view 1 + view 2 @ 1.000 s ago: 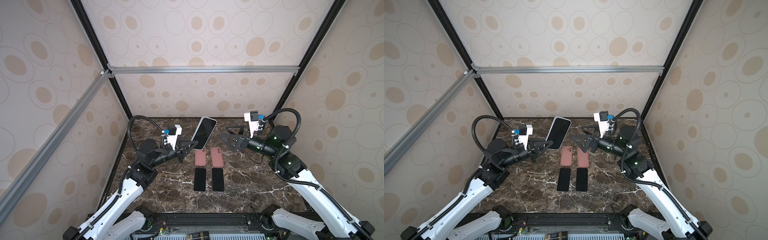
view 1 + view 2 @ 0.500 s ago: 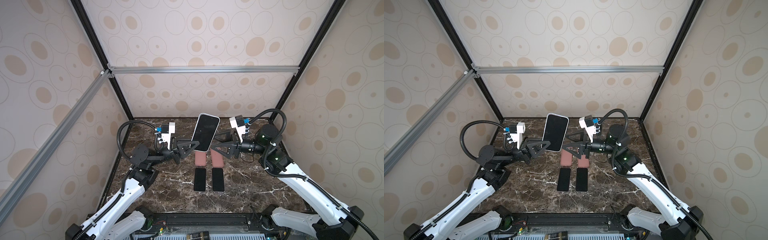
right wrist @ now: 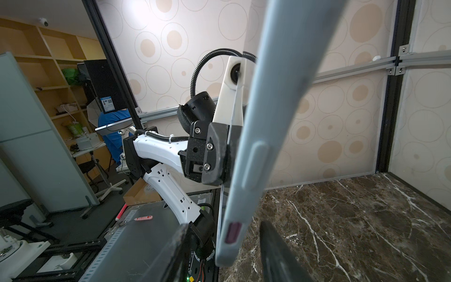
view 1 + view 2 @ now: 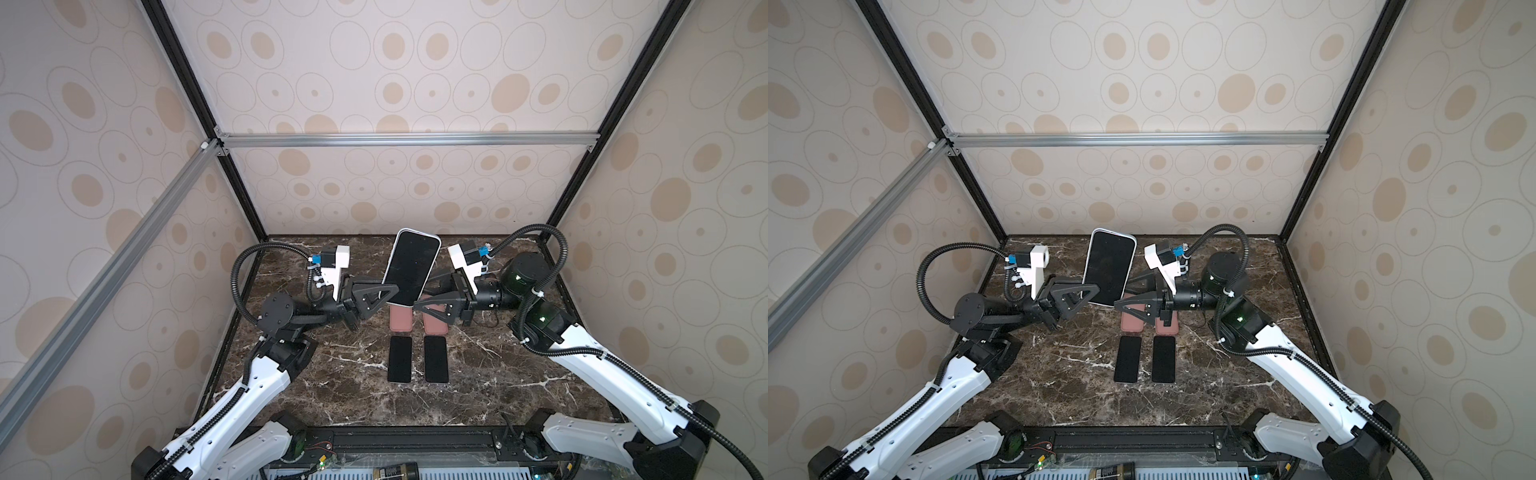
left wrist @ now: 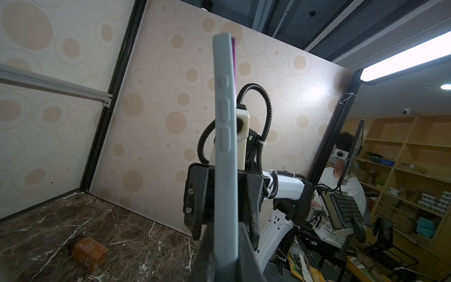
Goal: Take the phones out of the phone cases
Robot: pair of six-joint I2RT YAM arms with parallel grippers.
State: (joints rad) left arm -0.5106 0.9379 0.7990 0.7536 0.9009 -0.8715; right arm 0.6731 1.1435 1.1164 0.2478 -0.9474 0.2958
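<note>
Pink cases (image 4: 401, 321) and black phones (image 4: 400, 359) block the centre; the table (image 4: 365, 405) front lies open.

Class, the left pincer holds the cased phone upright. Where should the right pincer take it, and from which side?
Probably its lower right edge, approached from the robot's right, jaws straddling front and back. The cased phone stands edge-on to the right pincer, thin and flat-faced, and the left pincer clamps the opposite edge.

walls: beige circle-patterned panels (image 4: 395, 83) | tabletop: dark veined marble (image 4: 478, 395) | light: ceiling strip (image 5: 402, 58) lit | furniture: wooden shelves (image 5: 402, 146)
</note>
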